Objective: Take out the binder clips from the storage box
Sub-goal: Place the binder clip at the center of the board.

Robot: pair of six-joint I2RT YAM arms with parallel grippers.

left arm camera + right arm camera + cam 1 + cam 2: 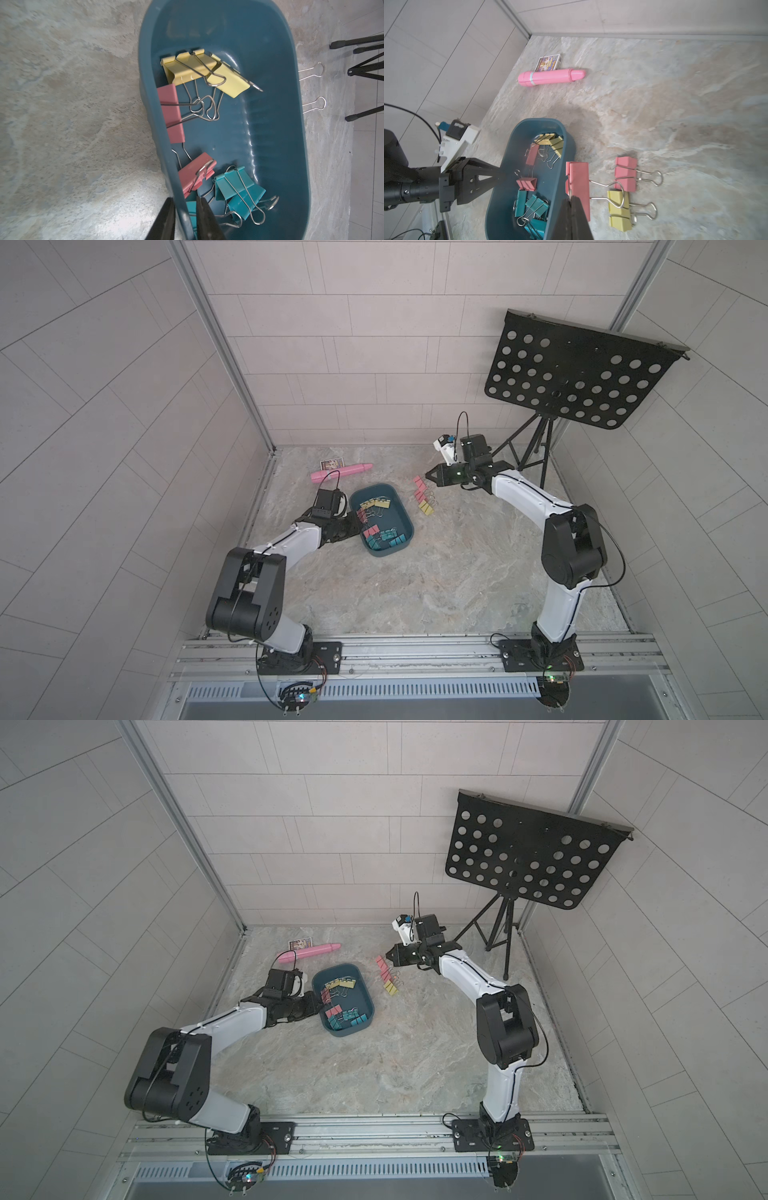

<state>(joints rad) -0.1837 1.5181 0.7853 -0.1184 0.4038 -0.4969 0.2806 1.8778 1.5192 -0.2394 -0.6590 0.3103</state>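
The dark teal storage box (398,516) (362,994) lies left of centre on the stone floor. In it lie several binder clips: yellow (193,64), pink (170,112) and teal (234,187). My left gripper (358,526) (184,198) is shut on the box's left wall, one finger inside and one outside. To the right of the box, my right gripper (427,476) (571,198) is shut on the wire handle of a pink binder clip (579,187), which hangs over the far end of a row of pink clips (626,174) and yellow clips (617,207) on the floor.
A long pink tube (341,472) and a small printed card (332,463) lie behind the box near the back wall. A black perforated music stand (577,373) on a tripod (528,448) stands at the back right, close behind my right arm.
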